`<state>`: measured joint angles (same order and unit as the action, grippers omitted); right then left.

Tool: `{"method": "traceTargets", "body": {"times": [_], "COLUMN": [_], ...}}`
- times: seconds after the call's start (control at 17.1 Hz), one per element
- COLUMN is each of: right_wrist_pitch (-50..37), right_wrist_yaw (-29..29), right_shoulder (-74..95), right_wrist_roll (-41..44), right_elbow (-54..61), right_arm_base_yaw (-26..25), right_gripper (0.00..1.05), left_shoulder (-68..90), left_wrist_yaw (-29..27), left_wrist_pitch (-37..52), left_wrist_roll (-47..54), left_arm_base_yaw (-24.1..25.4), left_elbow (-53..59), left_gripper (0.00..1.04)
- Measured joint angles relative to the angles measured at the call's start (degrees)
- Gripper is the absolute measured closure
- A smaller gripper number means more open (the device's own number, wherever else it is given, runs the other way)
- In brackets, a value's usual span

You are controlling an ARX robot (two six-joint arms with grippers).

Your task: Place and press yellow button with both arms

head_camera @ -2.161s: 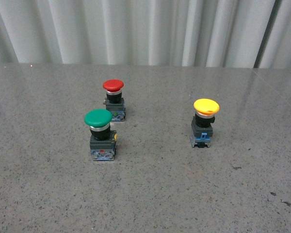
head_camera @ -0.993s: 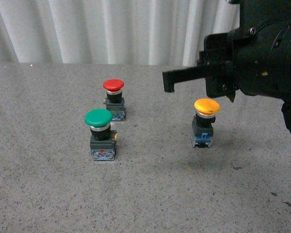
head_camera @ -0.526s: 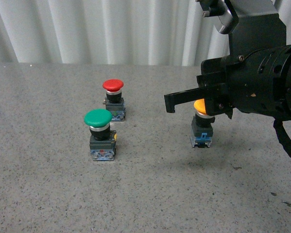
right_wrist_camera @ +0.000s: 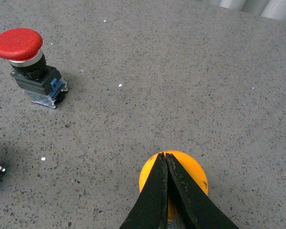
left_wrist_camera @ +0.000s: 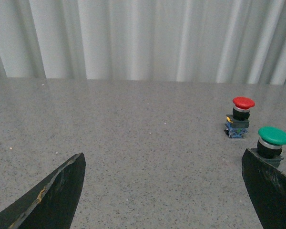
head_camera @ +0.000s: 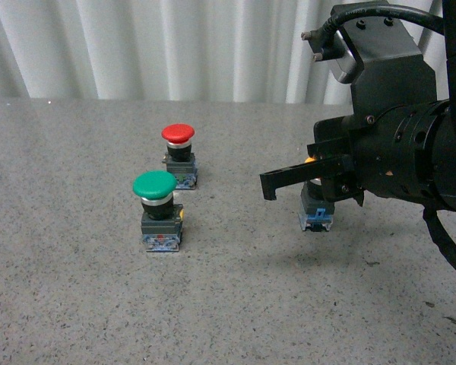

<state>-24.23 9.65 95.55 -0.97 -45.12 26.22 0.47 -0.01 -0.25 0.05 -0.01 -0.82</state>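
Three mushroom-cap push-buttons sit on a speckled grey stone-look table (head_camera: 213, 312). Nearest is the green-capped button (head_camera: 155, 185): wide glossy dome, silver collar and a dark boxy body on a clear-ish base. Any lettering on it is too small to read. Off to the right and roughly level with it stands the yellow button (head_camera: 317, 209), upright and well apart from the other two. From the front you only get its black body, its blue-clipped base and a sliver of yellow cap, because the right gripper (head_camera: 268, 186) hangs over it with flat black fingers pointing left. The right wrist view shows those fingers (right_wrist_camera: 155, 200) pinched together into one wedge with nothing between them, tip over the round yellow cap; can't tell if it touches. The left gripper (left_wrist_camera: 162, 157) is spread wide over bare table, two blunt black fingers (left_wrist_camera: 52, 195), one with a scuffed edge, holding nothing. Further back is the red-capped button (head_camera: 177, 134), same build. The right arm carries a black metal housing (head_camera: 380, 57) with screws, and behind everything hangs a white pleated curtain (head_camera: 175, 46).
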Motion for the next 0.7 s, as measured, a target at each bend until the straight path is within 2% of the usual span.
{"method": "traceTargets", "body": {"times": [0.7], "right_wrist_pitch": [4.9], "right_wrist_yaw": [2.4], "right_shoulder": [2.6], "right_wrist_roll": [1.1], "right_elbow": [-2.8], "right_arm_base_yaw": [0.5], "right_gripper": [1.03], "left_shoulder": [0.0], "left_wrist_yaw": [0.0], "left_wrist_pitch": [0.0], "left_wrist_roll": [0.0], "left_arm_base_yaw": [0.0], "left_elbow": [0.0], "left_gripper": [0.07]}}
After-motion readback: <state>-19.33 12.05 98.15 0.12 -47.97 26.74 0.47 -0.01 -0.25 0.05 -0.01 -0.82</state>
